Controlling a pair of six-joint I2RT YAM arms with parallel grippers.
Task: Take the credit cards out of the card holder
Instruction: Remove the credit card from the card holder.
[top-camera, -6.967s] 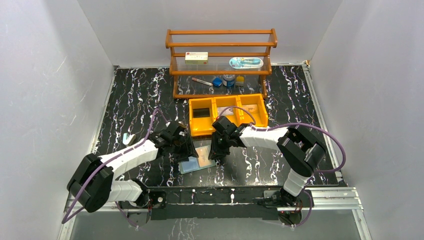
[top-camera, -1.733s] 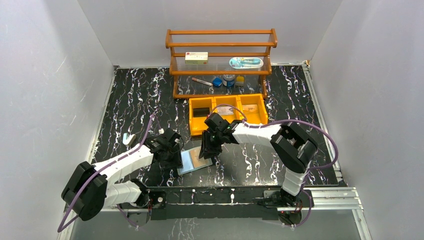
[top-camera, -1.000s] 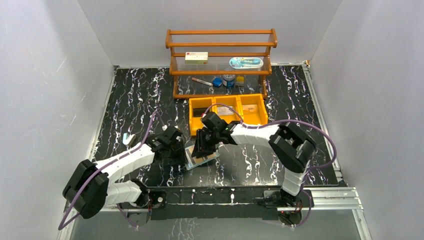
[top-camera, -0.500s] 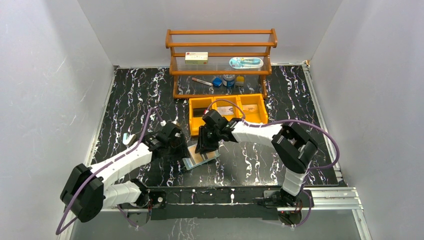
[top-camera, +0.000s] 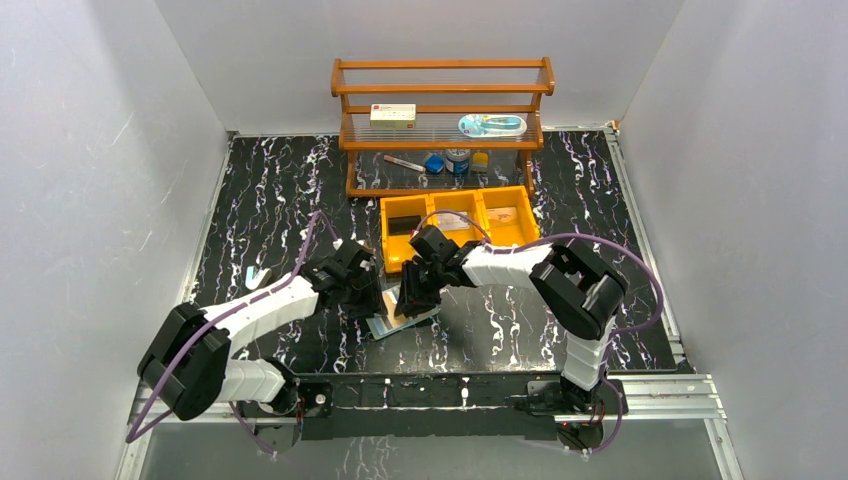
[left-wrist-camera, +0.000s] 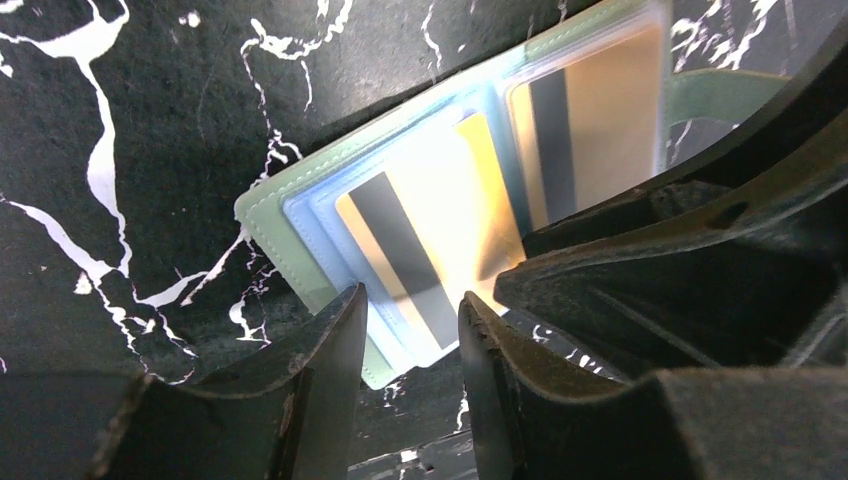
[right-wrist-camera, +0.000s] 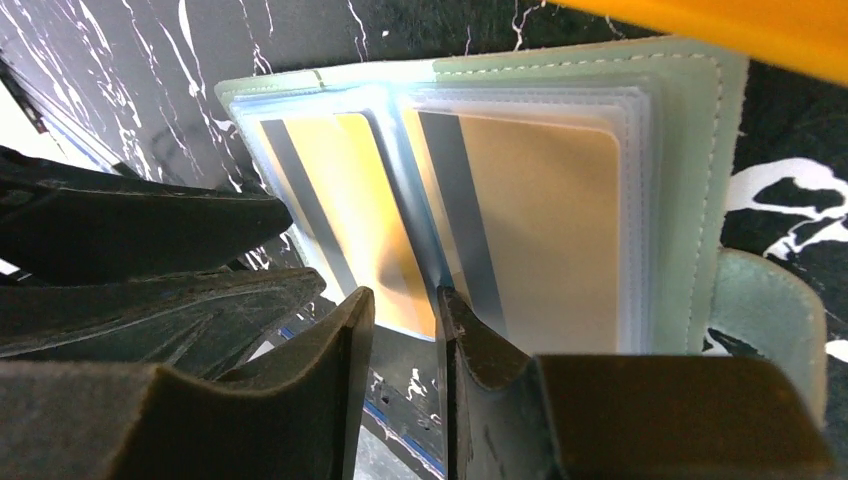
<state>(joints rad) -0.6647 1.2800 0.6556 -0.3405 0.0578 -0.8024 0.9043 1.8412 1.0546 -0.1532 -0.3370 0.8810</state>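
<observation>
The small sage-green bifold card holder (top-camera: 402, 318) lies open on the black, white-veined table (top-camera: 270, 190). It sits between the two arms, just in front of the orange plastic bins (top-camera: 505, 192).

Over the last two seconds the left gripper (left-wrist-camera: 410, 300) has moved back in on the near left corner of the pale blue sleeves. The right gripper (right-wrist-camera: 405, 295) remains at the fold, over the lower edge. The holder has turned slightly.

Both pairs of jaws stand narrow, with a sleeve edge showing in each gap (whether either pinches anything cannot be told).

The thin plastic credit cards (right-wrist-camera: 540, 230), tan and yellow with dark stripes, all sit in their pockets, so extraction is judged not yet begun.

No print is legible on the cards. The red label on the white oblong box (top-camera: 392, 116) is too small to read.
</observation>
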